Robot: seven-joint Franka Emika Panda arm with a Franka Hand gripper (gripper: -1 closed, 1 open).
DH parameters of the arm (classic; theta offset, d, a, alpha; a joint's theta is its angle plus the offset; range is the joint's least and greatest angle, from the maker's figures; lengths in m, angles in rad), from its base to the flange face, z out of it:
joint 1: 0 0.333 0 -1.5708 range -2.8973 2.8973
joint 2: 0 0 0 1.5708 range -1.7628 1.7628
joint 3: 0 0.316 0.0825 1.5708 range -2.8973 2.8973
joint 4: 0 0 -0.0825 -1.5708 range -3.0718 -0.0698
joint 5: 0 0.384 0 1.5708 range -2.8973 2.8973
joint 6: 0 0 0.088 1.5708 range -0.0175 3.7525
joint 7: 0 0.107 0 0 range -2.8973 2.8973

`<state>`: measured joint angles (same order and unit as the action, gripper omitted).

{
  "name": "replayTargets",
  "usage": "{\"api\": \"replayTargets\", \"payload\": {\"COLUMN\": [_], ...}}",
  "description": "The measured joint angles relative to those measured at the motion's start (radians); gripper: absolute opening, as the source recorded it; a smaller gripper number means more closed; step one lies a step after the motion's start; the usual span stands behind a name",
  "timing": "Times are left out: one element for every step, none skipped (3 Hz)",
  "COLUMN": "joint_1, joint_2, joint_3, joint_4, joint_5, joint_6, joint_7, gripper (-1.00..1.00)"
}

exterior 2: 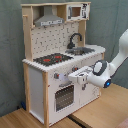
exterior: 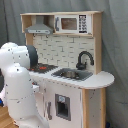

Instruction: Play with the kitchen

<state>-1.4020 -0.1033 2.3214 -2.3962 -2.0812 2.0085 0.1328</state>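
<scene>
One end effector (exterior 2: pixel 85 76) at kitchen (exterior 2: pixel 50 65) front, 1 o'clock of oven door (exterior 2: pixel 63 96); finger state unclear; play barely begun, stovetop (exterior 2: pixel 52 58), sink (exterior 2: pixel 81 50) untouched

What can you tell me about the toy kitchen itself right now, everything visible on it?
The kitchen stands upright on a wood floor before a grey curtain, white panels with light-wood edges. On top: a black stovetop with red burners, a sink and a black curved faucet. Behind them is a tile-patterned back, above it a grey hood and a microwave. Low in front sits an oven door. The end effector is at the front panel; contact is unclear.
</scene>
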Motion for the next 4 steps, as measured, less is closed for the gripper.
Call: {"api": "replayTargets", "payload": {"joint_1": [0.0, 0.0, 0.0, 0.0], "joint_2": [0.0, 0.001, 0.028, 0.029], "joint_3": [0.0, 0.0, -0.001, 0.0], "joint_4": [-0.001, -0.001, -0.03, -0.028], "joint_5": [0.007, 0.009, 0.018, 0.025], "joint_6": [-0.011, -0.016, -0.06, -0.058], "joint_7": [-0.017, -0.016, 0.067, 0.187], "gripper": [1.0, -1.0, -1.0, -1.0]}}
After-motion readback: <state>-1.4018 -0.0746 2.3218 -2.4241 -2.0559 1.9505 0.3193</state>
